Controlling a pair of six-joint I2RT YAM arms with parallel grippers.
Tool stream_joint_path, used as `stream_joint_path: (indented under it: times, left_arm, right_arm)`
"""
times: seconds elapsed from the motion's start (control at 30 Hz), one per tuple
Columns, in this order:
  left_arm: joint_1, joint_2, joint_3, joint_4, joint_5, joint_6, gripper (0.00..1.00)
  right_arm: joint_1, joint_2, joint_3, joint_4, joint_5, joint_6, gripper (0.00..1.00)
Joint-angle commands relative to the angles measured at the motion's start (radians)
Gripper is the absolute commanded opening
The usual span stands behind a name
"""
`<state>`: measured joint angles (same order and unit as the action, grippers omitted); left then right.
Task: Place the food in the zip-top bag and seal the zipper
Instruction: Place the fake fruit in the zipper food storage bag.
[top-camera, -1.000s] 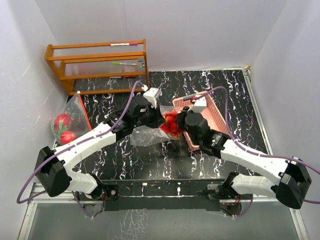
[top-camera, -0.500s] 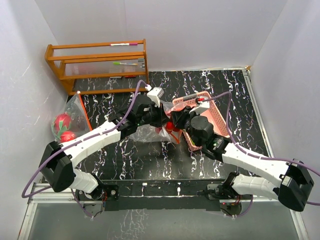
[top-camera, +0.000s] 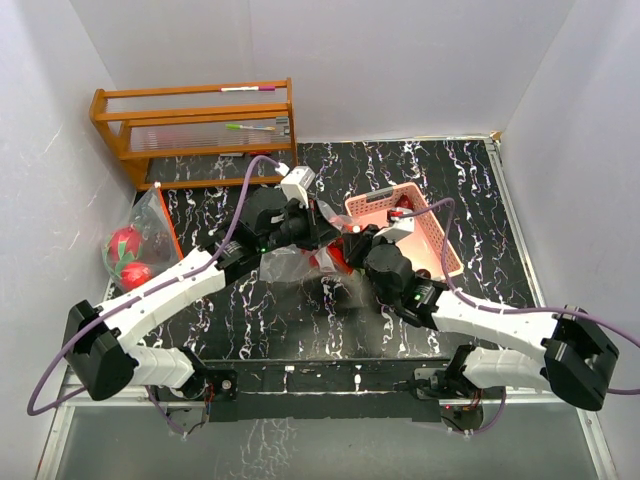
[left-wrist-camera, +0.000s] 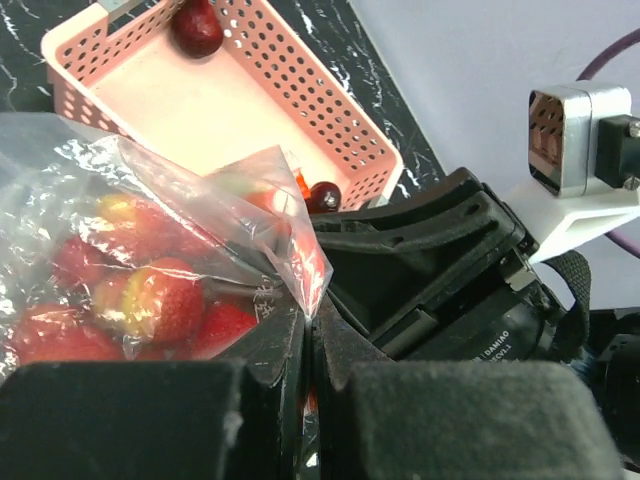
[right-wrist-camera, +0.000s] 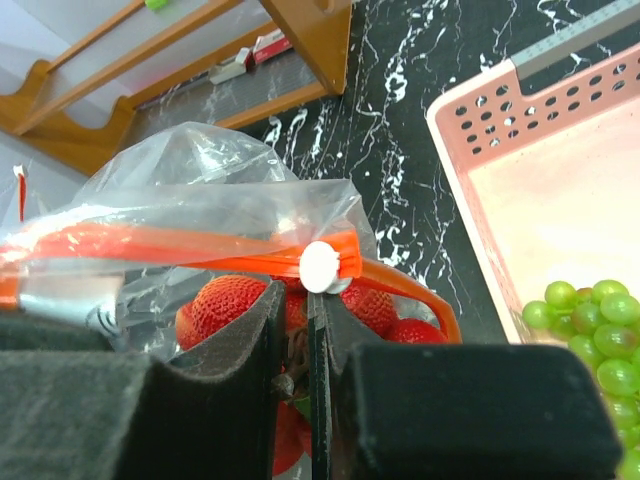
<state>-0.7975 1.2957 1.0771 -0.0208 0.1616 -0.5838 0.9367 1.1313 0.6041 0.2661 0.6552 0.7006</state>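
Note:
A clear zip-top bag with an orange zipper strip and a white slider hangs between my grippers, with several red strawberries inside. My left gripper is shut on a corner of the bag, as the left wrist view shows. My right gripper is shut on the bag's edge just under the slider, as the right wrist view shows. Green grapes and two dark red round fruits lie in the pink basket.
A second clear bag holding a dragon fruit and a red fruit lies at the left wall. A wooden rack stands at the back left. The pink basket is just right of both grippers.
Both grippers have stayed on the bag. The right arm has swung left and nearer, uncovering more of the basket. The left wrist has shifted slightly back.

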Motion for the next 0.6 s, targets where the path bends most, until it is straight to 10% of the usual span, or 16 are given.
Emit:
stream_joint_path:
  times: [0.0, 0.17, 0.43, 0.57]
  left_arm:
    - [0.002, -0.061, -0.034, 0.083, 0.076, -0.073, 0.00]
    - [0.001, -0.078, -0.171, 0.137, 0.083, -0.099, 0.00]
    - [0.001, -0.083, -0.225, 0.153, 0.015, -0.085, 0.00]
    - [0.002, -0.079, -0.188, 0.134, -0.007, -0.068, 0.00]
  right_arm:
    - [0.003, 0.026, 0.082, 0.043, 0.091, -0.033, 0.08]
    - [0.005, 0.008, 0.105, 0.005, 0.086, -0.023, 0.12]
    - [0.013, -0.021, 0.149, -0.181, -0.038, -0.021, 0.54]
    - [0.017, -0.079, 0.130, -0.223, -0.098, -0.015, 0.59]
